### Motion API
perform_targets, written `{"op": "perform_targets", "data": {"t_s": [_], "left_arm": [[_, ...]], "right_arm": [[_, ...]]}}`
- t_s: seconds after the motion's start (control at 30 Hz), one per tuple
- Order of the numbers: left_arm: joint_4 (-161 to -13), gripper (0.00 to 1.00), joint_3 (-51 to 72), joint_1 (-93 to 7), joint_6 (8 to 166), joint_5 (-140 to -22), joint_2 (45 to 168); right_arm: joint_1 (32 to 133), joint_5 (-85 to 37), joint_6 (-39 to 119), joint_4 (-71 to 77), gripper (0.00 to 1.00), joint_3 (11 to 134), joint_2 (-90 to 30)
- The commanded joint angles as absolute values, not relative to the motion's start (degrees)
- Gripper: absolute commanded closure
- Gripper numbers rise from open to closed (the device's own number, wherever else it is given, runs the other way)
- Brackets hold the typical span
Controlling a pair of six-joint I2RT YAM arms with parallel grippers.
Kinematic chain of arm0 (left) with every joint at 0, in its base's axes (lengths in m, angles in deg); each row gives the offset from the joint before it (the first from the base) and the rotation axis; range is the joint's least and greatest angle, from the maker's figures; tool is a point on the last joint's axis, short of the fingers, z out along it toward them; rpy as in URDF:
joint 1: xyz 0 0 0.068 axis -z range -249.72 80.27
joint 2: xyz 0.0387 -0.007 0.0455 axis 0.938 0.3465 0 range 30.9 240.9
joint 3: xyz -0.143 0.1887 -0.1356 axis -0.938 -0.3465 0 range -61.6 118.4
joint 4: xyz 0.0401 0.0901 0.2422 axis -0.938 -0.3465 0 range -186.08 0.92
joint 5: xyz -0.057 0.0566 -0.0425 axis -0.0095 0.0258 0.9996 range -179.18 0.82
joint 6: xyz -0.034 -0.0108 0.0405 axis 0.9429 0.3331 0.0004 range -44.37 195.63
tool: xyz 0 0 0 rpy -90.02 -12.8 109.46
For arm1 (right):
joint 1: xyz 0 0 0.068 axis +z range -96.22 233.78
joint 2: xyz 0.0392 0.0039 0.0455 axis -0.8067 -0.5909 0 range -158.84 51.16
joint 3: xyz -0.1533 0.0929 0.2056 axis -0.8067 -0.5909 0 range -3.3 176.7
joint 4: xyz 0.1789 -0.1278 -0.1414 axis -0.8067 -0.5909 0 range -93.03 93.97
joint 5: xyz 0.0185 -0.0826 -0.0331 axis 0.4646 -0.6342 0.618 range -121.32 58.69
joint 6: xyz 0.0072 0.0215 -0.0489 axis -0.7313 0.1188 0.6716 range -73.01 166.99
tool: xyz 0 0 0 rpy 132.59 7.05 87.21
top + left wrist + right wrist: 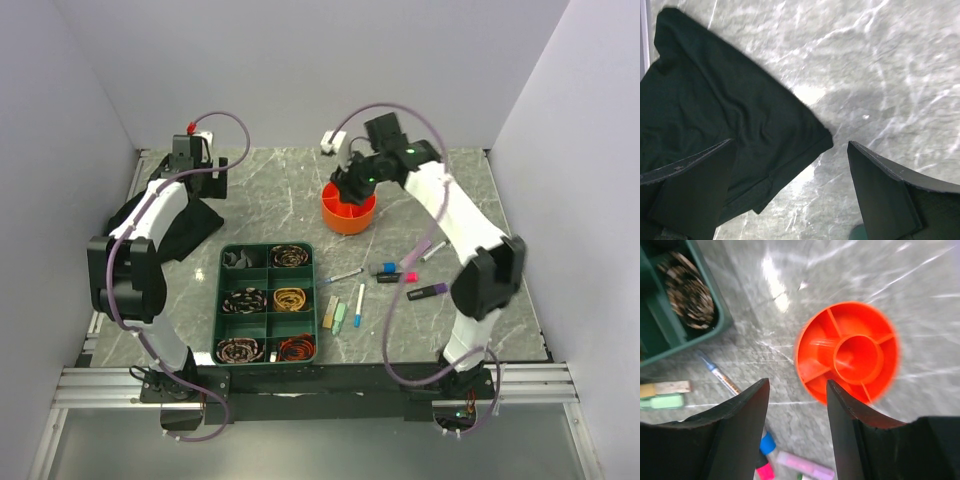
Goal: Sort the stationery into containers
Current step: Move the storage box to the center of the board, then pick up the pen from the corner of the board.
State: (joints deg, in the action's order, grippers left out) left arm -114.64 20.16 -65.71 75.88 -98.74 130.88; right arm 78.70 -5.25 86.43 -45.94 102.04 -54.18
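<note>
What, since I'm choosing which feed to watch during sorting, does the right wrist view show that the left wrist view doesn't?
Only the right wrist view: the orange pot with no stationery visible inside, a corner of the green tray, a white pen, a beige block, a green block, and the right gripper, open.
Only the left wrist view: a black cloth and the left gripper, open.
Both: the grey marbled table.
</note>
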Motion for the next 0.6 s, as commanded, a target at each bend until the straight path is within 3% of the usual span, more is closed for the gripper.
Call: {"op": "perform_targets", "data": {"t_s": [0.0, 0.2, 0.37, 0.57], "left_arm": [[-111.14, 0.01, 21.46, -64.81, 76.25, -94.20, 126.17], [-112.72, 0.01, 22.69, -60.50, 70.62, -85.94, 125.56], [-115.01, 0.01, 23.92, -55.23, 70.00, -88.11, 126.17], [-115.98, 0.01, 24.45, -54.43, 70.53, -91.28, 126.61]], "right_arm": [[75.50, -4.34, 81.10, -48.41, 0.42, 98.14, -43.33], [62.58, -9.49, 76.72, -46.23, 0.42, 80.83, -35.23], [54.14, -17.68, 52.06, -42.81, 0.43, 74.94, -36.92], [54.04, -17.61, 32.77, -40.95, 0.38, 70.18, -38.04]]}}
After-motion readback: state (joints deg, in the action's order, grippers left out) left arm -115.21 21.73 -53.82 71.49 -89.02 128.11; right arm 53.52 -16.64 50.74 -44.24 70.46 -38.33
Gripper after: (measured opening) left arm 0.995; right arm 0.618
